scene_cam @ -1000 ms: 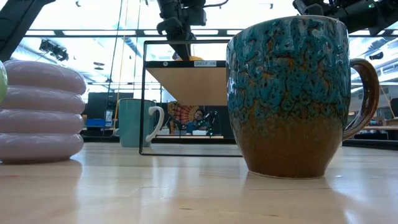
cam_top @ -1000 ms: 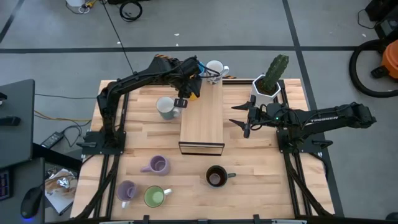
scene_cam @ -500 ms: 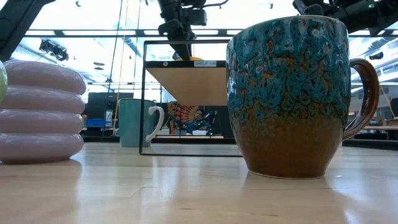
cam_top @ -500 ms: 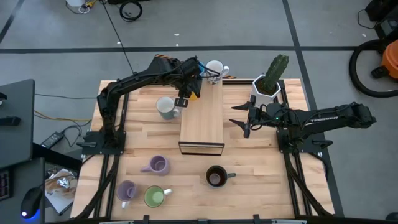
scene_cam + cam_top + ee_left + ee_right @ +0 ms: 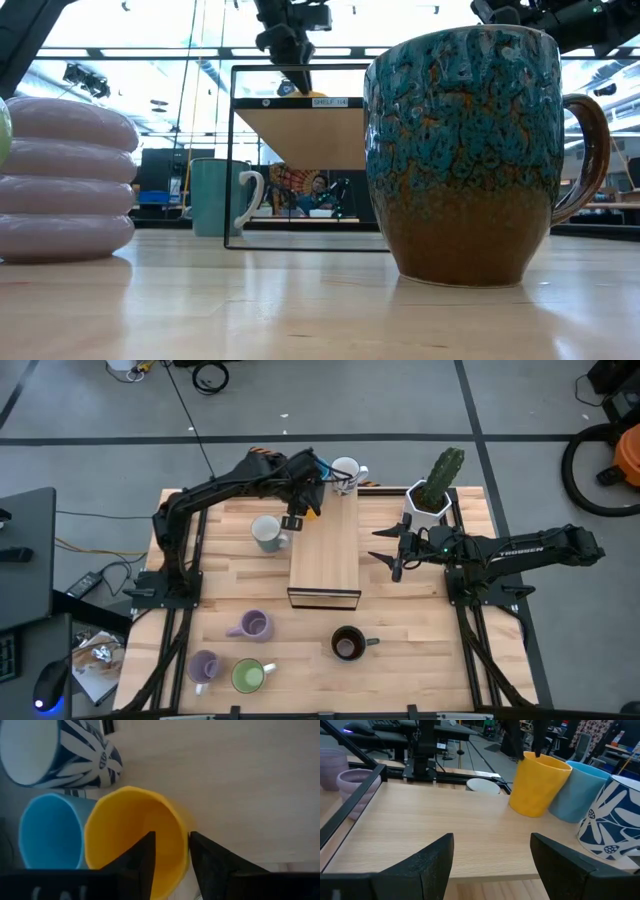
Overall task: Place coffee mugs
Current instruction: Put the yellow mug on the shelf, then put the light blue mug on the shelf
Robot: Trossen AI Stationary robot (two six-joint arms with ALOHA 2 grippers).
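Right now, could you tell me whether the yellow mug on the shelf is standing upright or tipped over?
Upright. The yellow mug stands on its base on the shelf top, mouth up, with the left gripper straddling its rim.

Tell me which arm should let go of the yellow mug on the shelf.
Left. Its tool straddles the yellow mug's rim on the shelf top, beside the blue mug. The right tool hangs open, off the shelf's right side.

From above, the left arm covers most of the yellow mug and blue mug, so we see only a little of them there. In the left wrist view, the yellow mug runs off the picture's edge, as does the white mug. In the low view the lavender mug is cut off, and the brown mug hides part of the shelf.
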